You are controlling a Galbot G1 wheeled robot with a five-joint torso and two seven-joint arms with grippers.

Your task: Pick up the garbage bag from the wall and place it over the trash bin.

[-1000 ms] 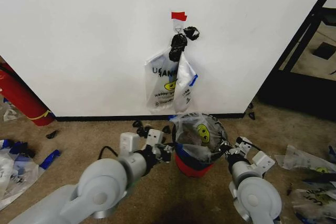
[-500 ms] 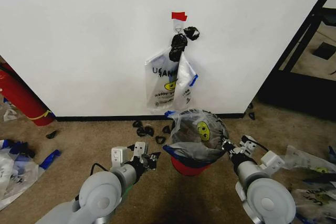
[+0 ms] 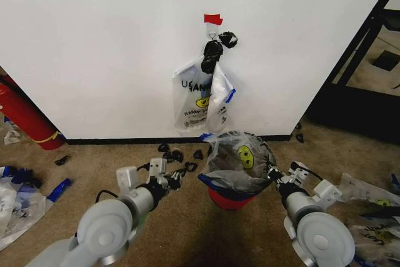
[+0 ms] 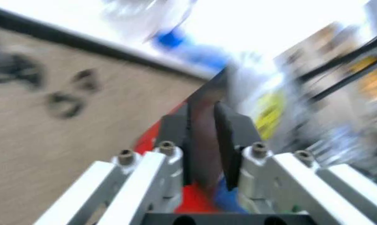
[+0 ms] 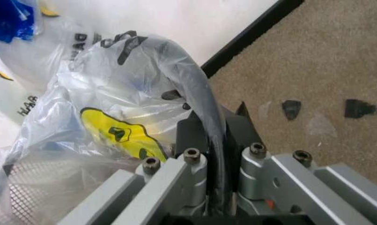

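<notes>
Fingers: right gripper clamped on a rim fold of the garbage bag, at the trash bin's right side. Left gripper, left of bin: narrow gap between pads, nothing held.

Bag is draped over bin mouth; bin's red base is exposed below.

Risk: film is thin and held on one side only, so a pull may drag it off the rim or tip the bin.

Behind bin, on wall: second bag on hook, partial black lettering, not fully legible; yellow smiley on both.

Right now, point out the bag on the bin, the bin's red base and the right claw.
garbage bag (image 3: 240,157), head view, yellow smiley print.
trash bin (image 3: 226,199), head view, red base.
right claw (image 5: 214,140), right wrist view, between fingertips.
</notes>
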